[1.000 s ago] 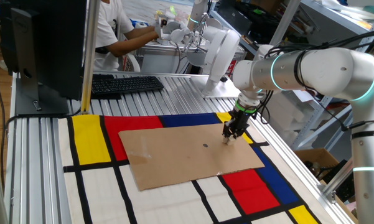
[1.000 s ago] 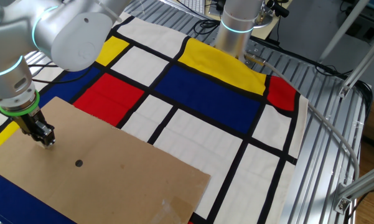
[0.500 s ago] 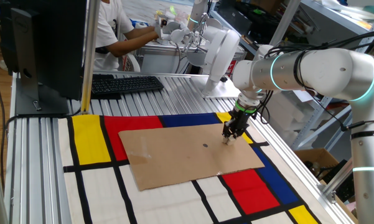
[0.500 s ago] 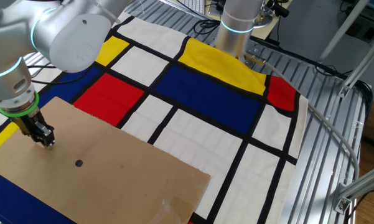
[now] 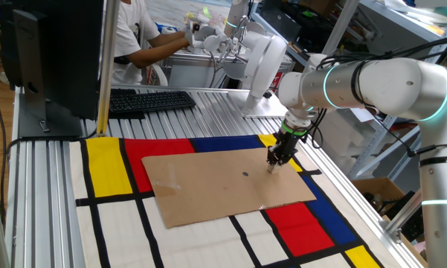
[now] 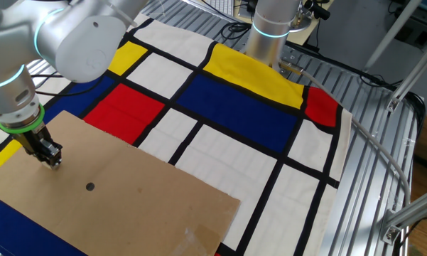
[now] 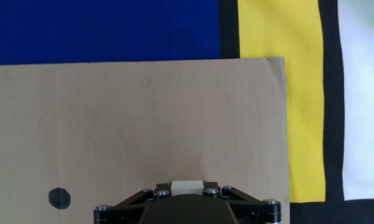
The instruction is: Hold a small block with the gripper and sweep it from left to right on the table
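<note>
One small block (image 7: 187, 185), sides square with cardboard (image 7: 143, 124)

Tiny pale beige block (image 7: 187, 185), cube-like, squeezed between the tips of the black gripper (image 5: 273, 165), only its top face peeking out in the hand view. Gripper pointing straight down, green ring above its fingers, tips down at the cardboard sheet (image 5: 208, 190) near that sheet's far right corner. Table (image 6: 384, 178) of aluminium slats under a mat (image 6: 234, 107) of red, yellow, blue and white rectangles with black lines, the cardboard lying flat on it.
</note>
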